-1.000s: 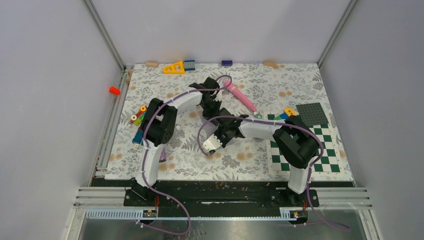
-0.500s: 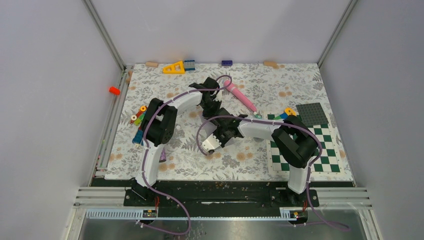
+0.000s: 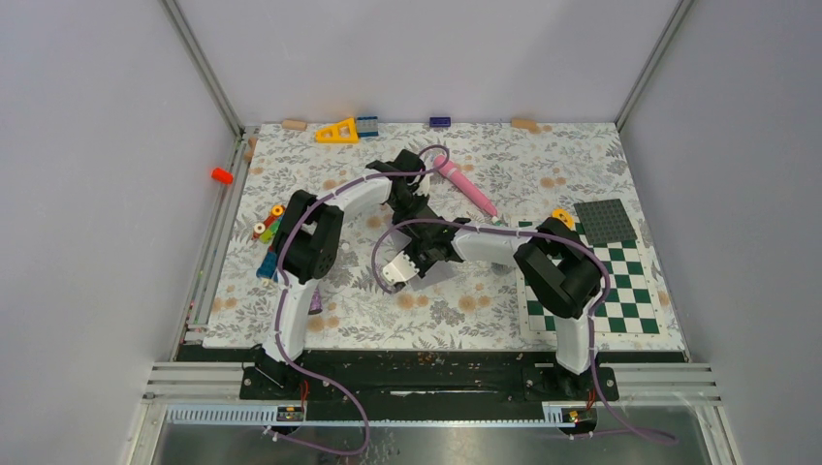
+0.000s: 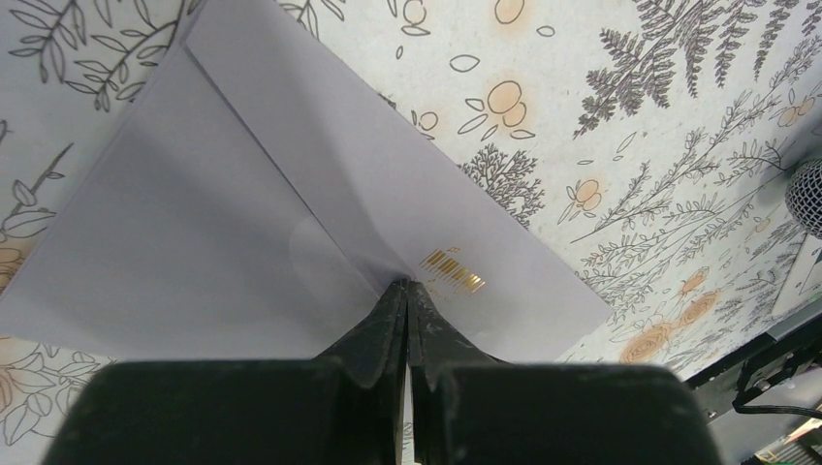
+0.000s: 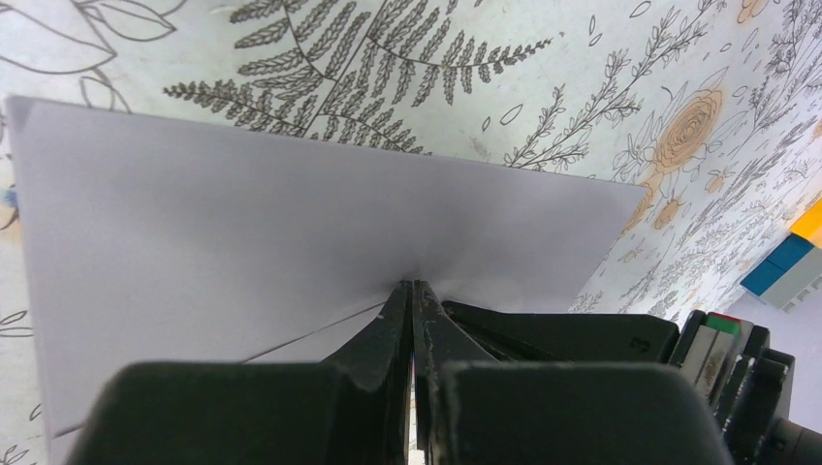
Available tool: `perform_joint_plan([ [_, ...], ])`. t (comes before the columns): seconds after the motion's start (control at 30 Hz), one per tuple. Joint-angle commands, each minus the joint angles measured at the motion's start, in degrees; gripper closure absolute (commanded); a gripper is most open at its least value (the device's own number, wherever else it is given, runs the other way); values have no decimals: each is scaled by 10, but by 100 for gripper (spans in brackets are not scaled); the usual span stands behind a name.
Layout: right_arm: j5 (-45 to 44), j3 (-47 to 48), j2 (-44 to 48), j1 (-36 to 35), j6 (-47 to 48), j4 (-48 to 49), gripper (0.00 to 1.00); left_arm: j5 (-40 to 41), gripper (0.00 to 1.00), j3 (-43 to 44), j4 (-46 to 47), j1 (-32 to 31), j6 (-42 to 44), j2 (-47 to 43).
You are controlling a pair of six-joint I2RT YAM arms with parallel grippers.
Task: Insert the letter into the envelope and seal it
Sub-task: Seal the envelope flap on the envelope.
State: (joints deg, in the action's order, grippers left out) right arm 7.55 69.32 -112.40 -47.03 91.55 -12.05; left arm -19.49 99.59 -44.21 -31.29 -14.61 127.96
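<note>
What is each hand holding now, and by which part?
Nothing; both press on the envelope: left hand beside its gold barcode, right hand on its flap close by.

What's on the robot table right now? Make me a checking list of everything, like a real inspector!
Surface: flowery table cover.
Job's things: envelope pressed down by both grippers; letter not seen.
Clutter: pink pen, yellow triangle, checkerboard mat, grey baseplate, toy blocks at the left edge.
Grippers: left gripper and right gripper both shut, pressing on the envelope.
Cables: purple cables along both arms.
Surroundings: plain grey walls; orange piece beside the left rail.
</note>
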Motion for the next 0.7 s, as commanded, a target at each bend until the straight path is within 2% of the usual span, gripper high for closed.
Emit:
perform_joint_plan([
  [0.0,-20,24,-33,-4,-7,14,100,30,100,-19,-12,-6,10,-4],
  [0.17,-13,34,-21,-4,-12,-7,100,37,100,-20,-11,-6,12,-8],
  [0.37,55,94,20,5,-61,-204,100,39,100,-22,-10,-6,13,-10],
  [0.5,56,68,48,14,-69,-192,100,36,100,-22,-9,-7,11,-10],
  [0.67,26,33,40,16,-62,-134,100,35,100,-21,-9,-8,11,-9],
])
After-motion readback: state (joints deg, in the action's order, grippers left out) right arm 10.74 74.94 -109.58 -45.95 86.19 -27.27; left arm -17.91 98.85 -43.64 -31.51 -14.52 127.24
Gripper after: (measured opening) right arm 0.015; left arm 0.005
